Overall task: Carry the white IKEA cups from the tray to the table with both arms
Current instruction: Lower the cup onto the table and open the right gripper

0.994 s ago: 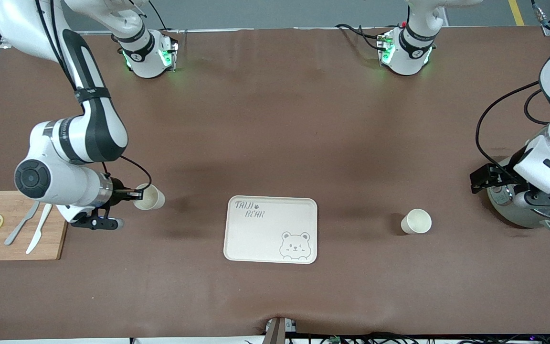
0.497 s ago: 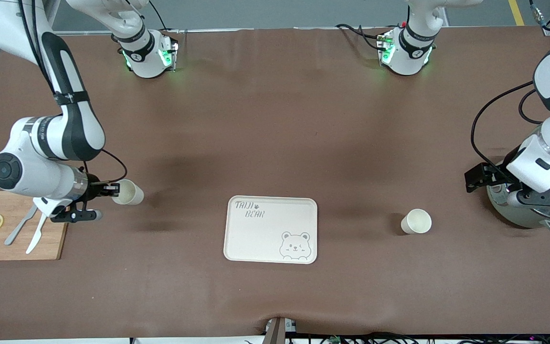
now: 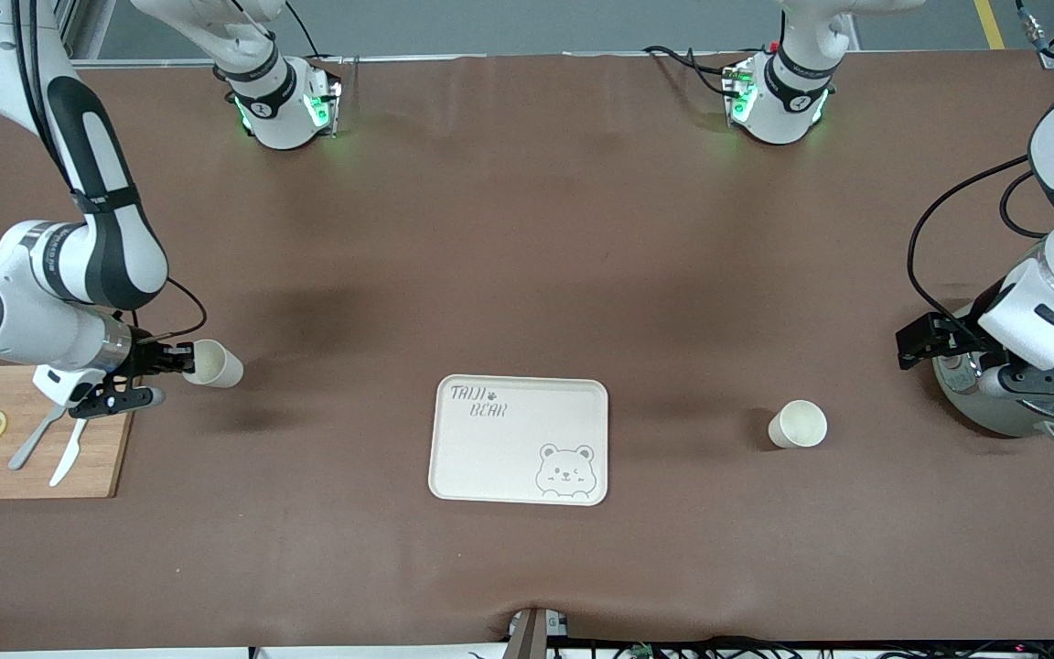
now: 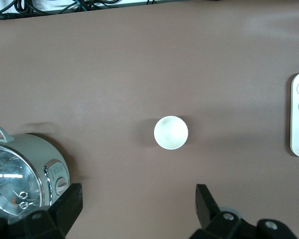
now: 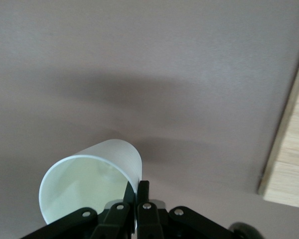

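Two white cups on show from the front: one point(image 3: 798, 425) stands upright and empty on the brown table point(image 3: 527, 275), between the bear-printed tray point(image 3: 520, 439) and a steel pot point(image 3: 994, 403); the other point(image 3: 212, 363) hangs tipped sideways, pinched at its rim by the right gripper point(image 3: 181, 359), over the table beside the cutting board point(image 3: 33, 435). Left wrist view: left gripper point(image 4: 137, 204) spread wide above the standing cup point(image 4: 171, 132), nothing inside it. Right wrist view: fingers point(image 5: 142, 199) clamp the tilted cup's point(image 5: 89, 184) wall, its hollow bare.

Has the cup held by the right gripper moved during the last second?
Yes. The held cup went with the right gripper away from the bear tray, toward the cutting board.
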Tool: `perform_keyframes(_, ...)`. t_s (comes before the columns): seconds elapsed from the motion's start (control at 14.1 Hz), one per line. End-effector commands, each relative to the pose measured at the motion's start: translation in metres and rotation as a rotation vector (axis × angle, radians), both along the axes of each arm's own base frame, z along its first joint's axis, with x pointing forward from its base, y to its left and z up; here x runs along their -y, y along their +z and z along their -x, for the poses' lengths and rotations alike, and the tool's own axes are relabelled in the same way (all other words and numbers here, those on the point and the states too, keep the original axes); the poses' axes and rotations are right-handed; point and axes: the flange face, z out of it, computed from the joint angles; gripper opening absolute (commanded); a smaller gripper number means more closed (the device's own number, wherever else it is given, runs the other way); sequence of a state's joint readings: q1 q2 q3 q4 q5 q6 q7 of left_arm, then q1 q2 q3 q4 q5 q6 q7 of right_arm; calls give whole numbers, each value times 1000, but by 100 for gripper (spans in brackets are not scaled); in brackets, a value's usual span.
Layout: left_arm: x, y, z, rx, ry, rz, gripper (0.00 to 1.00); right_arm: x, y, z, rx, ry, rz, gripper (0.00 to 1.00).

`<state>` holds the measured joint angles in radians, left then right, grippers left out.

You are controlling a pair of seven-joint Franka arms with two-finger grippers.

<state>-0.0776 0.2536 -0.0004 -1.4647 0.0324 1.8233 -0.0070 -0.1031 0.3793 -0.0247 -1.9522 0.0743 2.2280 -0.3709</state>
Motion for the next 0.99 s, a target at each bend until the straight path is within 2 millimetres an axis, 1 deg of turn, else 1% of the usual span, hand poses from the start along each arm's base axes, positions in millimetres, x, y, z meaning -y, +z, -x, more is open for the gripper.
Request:
perform_keyframes(0.0,-2,9,4,0,13,0,100,7,-2,14,11,56,23,0)
perform_keyframes(0.07,-1,9,5,0,12,0,100,18,-3,15,10,65,41,0)
perform_keyframes(0.14,-1,10,5,1,12,1,100,23,-4,17,12,60,43,0)
perform_keyframes(0.36,-3,19,8,10,13,1,100,23,-17,24,30,58,47,0)
perform_keyframes(0.64,-3,19,8,10,12,1,100,23,-26,27,18,56,45,0)
perform_keyframes(0.78,1,18,8,7,21,26,100,26,-33,28,6,51,42,0)
perform_keyframes(0.85,2,18,8,6,22,37,100,31,-32,27,9,43,43,2)
perform_keyframes(0.92,4,17,8,6,21,37,100,30,-32,27,6,43,43,19)
